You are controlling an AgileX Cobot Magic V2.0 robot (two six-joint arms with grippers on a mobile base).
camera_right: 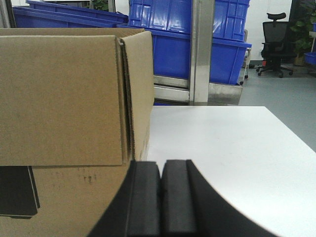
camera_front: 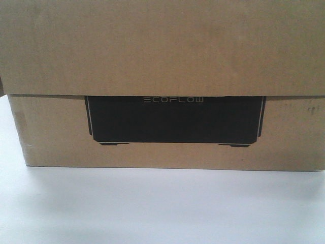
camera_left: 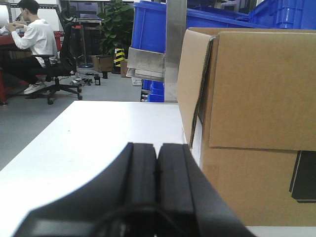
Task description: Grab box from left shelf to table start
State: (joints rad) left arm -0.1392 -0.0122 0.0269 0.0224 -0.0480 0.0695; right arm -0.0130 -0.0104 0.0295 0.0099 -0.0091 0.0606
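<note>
White desk (camera_front: 152, 208) fills the foreground, and the box (camera_front: 162, 81) already stands on it, flat on its base, with blue bins (camera_right: 197, 44) and the steel rack upright (camera_right: 201, 49) behind it.

Both end effectors sit at the box's near face, one at each end. The left end effector (camera_left: 157, 177) lies just off the box's left corner, so the box is to its right. The right end effector (camera_right: 161, 192) lies just off the box's right corner, so the box is to its left. Neither looks nearer than the other. Both are clenched, finger against finger, with nothing between them, and neither seems to touch the cardboard, though the close wrist views leave that uncertain.

The box's long axis runs left to right across the front view, parallel to the near desk edge. Its printed black panel (camera_front: 175, 119) faces the robot, lettering upright, under the overhanging lid.

I judge the carry done and the box set down. Any next move turns on the arms drawing straight back from the box's two ends.
</note>
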